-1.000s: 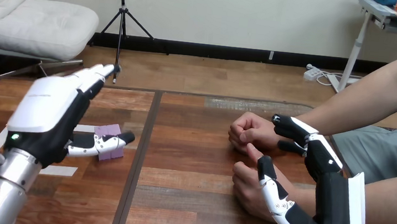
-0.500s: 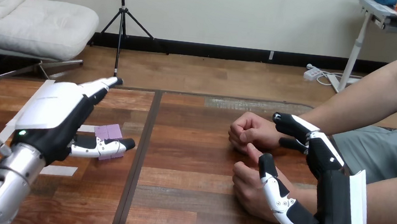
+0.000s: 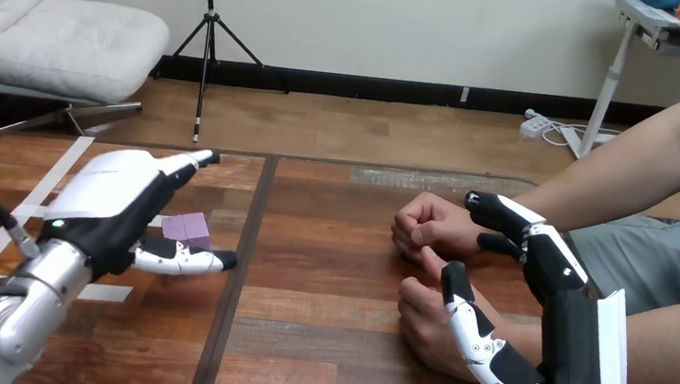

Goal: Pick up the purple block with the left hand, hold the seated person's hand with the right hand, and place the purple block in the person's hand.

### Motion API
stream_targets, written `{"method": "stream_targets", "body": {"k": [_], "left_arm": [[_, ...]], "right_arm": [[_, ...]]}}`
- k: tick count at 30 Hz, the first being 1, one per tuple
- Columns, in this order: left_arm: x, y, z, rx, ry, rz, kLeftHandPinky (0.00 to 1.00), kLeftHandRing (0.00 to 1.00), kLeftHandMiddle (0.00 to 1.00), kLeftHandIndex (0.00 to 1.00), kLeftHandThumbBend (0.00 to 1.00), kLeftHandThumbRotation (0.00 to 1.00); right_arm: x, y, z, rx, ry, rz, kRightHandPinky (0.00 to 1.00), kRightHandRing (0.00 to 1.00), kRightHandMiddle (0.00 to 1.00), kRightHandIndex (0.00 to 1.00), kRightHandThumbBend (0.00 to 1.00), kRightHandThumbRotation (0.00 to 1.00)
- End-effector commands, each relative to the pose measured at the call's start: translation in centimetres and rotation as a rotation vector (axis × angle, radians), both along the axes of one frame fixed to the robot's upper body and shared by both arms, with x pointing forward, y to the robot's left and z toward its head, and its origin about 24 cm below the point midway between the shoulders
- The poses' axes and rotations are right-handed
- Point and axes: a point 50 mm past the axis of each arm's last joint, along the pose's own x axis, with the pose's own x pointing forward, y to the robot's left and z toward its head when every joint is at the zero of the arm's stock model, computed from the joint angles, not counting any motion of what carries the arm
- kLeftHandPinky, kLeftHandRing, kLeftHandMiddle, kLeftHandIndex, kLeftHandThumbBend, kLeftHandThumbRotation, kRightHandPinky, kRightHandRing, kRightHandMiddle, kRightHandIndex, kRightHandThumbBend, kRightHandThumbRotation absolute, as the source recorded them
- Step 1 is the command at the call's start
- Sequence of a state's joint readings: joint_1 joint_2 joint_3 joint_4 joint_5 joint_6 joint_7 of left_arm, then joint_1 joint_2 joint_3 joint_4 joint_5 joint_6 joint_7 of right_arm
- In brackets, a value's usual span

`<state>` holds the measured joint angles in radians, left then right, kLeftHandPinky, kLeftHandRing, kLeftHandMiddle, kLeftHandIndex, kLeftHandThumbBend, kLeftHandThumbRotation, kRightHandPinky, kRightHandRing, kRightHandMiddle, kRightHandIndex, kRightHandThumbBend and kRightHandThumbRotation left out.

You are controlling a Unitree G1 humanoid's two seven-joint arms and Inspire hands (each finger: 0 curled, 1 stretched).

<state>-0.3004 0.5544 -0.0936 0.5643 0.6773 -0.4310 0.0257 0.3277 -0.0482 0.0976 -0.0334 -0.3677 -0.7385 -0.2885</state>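
Observation:
The small purple block (image 3: 187,227) lies on the wooden table (image 3: 301,341), left of the middle. My left hand (image 3: 112,197) hovers low over it, open. Its straight fingers reach past the block's left side and its thumb stretches along the block's near edge. I cannot tell whether it touches the block. At the right, my right hand (image 3: 571,312) stands on edge, open. It hovers above and in front of the person's nearer fist (image 3: 427,325). The fingers do not curl round it.
The person's other fist (image 3: 428,222) rests on the table just beyond, close to my right fingertips. White tape strips (image 3: 41,189) mark the table's left part. A dark seam (image 3: 242,268) runs between the table boards.
My left hand has dropped lower and moved forward to the right, and now sits close over the purple block. My right hand and the person's fists have stayed put.

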Motion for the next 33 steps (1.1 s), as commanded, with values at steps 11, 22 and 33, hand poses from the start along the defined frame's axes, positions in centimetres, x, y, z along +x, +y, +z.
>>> {"method": "stream_targets", "body": {"k": [11, 22, 33], "left_arm": [[2.3, 0.1, 1.7, 0.057, -0.024, 0.007, 0.8, 0.87, 0.89, 0.89, 0.86, 0.48], [2.4, 0.0, 1.3, 0.08, -0.015, 0.015, 0.81, 0.88, 0.89, 0.89, 0.85, 0.46], [2.5, 0.0, 0.9, 0.114, -0.018, 0.02, 0.81, 0.88, 0.9, 0.9, 0.85, 0.46]], "right_arm": [[1.0, -0.1, 1.5, -0.008, -0.08, -0.006, 0.7, 0.76, 0.76, 0.73, 0.35, 0.21], [1.0, -0.1, 1.5, -0.004, -0.079, -0.005, 0.68, 0.74, 0.75, 0.71, 0.35, 0.21], [0.9, -0.2, 1.5, -0.013, -0.074, -0.006, 0.68, 0.75, 0.75, 0.72, 0.35, 0.22]]}}
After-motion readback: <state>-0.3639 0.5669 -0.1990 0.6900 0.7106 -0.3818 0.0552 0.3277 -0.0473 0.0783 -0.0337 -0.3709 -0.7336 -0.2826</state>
